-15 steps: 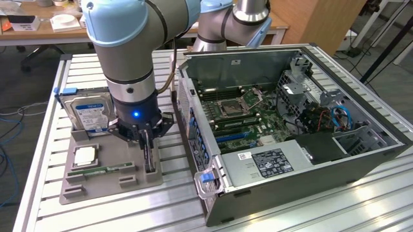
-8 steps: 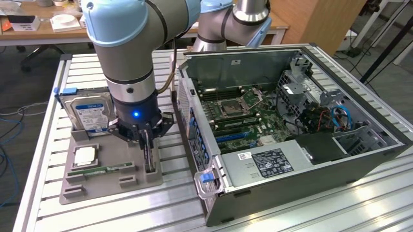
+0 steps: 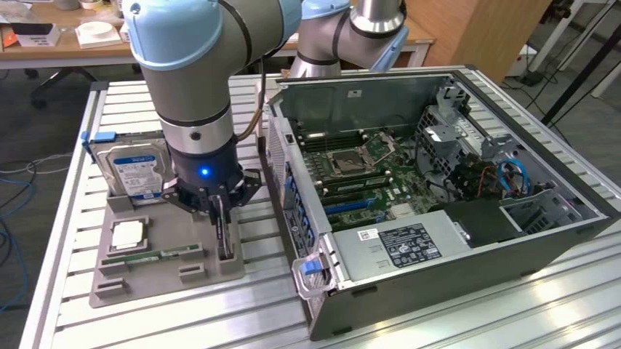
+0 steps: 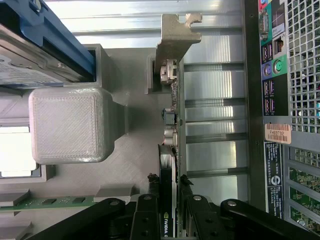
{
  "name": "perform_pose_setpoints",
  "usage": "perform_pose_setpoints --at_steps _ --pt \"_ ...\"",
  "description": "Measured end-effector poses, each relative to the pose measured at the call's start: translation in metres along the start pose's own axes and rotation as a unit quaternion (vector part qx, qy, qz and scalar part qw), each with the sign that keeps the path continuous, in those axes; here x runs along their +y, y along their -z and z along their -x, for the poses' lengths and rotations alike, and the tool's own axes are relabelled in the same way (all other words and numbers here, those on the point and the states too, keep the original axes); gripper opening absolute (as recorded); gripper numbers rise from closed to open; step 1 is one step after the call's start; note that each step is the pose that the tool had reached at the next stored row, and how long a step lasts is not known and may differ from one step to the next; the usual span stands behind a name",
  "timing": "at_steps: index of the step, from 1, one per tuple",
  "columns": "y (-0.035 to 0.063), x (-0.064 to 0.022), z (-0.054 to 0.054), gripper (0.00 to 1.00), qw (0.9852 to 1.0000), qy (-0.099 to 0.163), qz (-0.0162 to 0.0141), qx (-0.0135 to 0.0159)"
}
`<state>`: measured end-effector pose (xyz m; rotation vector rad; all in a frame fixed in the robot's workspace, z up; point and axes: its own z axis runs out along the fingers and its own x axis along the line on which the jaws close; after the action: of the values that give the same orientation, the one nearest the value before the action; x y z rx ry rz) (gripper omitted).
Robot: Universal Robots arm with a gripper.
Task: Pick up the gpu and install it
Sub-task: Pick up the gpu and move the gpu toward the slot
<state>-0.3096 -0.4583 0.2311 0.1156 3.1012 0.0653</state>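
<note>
The gpu (image 3: 226, 236) stands on its edge in a slot of the grey holder tray (image 3: 165, 282), seen as a thin dark card. My gripper (image 3: 220, 212) reaches straight down onto it from above. In the wrist view the gpu (image 4: 168, 155) runs between the two black fingers (image 4: 151, 186), its silver end bracket (image 4: 172, 40) at the far end. My gripper (image 4: 169, 181) is shut on the gpu, one finger pressed to each face. The card still sits in its slot.
The open computer case (image 3: 543, 240) lies at the exterior view's right, its motherboard (image 3: 364, 174) exposed. On the tray are a hard drive (image 3: 136, 171), a processor (image 3: 128, 234) and a memory stick (image 3: 145, 256). A grey block (image 4: 67, 125) of the tray rises beside the gpu.
</note>
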Motion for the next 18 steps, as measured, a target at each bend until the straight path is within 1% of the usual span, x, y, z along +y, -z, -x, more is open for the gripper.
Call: perform_pose_setpoints --at_steps 4,9,12,18 --pt "0.0002 0.0000 0.000 0.26 1.0000 0.000 0.0001 -0.0001" --pt "0.0026 0.0001 0.000 0.26 1.0000 0.000 0.0000 0.0001" --pt "0.0092 0.0004 0.000 0.26 1.0000 0.000 0.0000 0.0001" --pt "0.0121 0.0005 0.000 0.26 1.0000 0.000 -0.0001 0.0001"
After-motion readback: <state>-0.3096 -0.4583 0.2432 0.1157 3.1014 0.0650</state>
